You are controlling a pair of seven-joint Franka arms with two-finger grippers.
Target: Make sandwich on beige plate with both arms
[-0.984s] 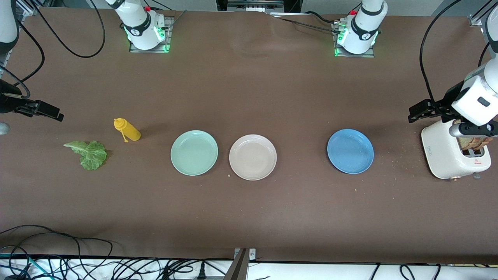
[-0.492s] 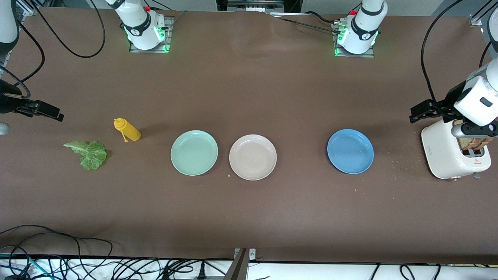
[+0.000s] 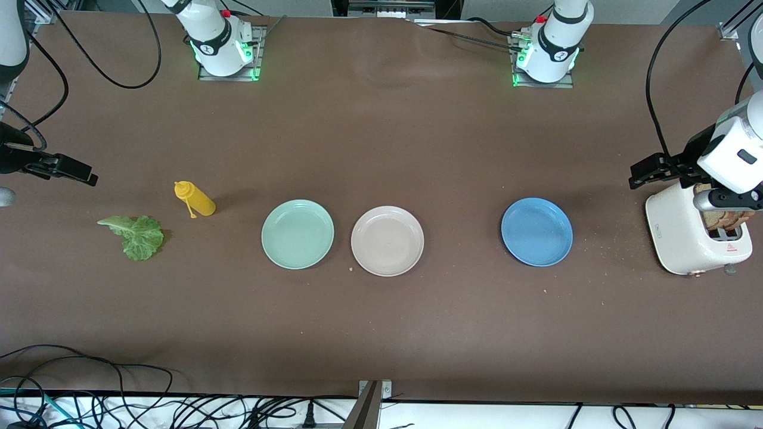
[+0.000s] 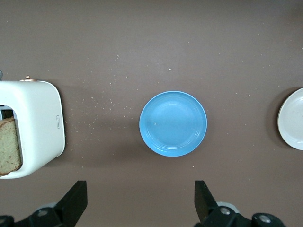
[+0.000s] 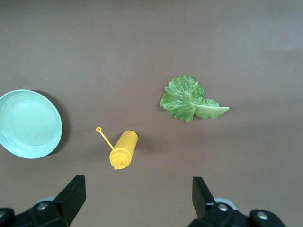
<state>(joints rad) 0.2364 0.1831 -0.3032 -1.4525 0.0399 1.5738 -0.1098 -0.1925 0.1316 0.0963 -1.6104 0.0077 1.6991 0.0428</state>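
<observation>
The round pale beige plate (image 3: 387, 241) with its shallow raised rim lay flat and bare between a mint-green plate (image 3: 297, 234) and a blue plate (image 3: 536, 232). Brown bread slices (image 3: 724, 219) stood upright in a white toaster (image 3: 685, 235); a crinkly green lettuce leaf (image 3: 136, 235) lay stem toward the right arm's end. The left gripper (image 4: 141, 203) hovered with fingers spread beside the toaster; the right gripper (image 5: 137, 201) likewise, near a yellow squeeze bottle (image 3: 195, 199).

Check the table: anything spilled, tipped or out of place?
Yes. The yellow sauce bottle stands upright, its cap hanging open. The lettuce leaf sits on the bare table, not on a plate. Crumbs are scattered between the toaster and the blue plate.
</observation>
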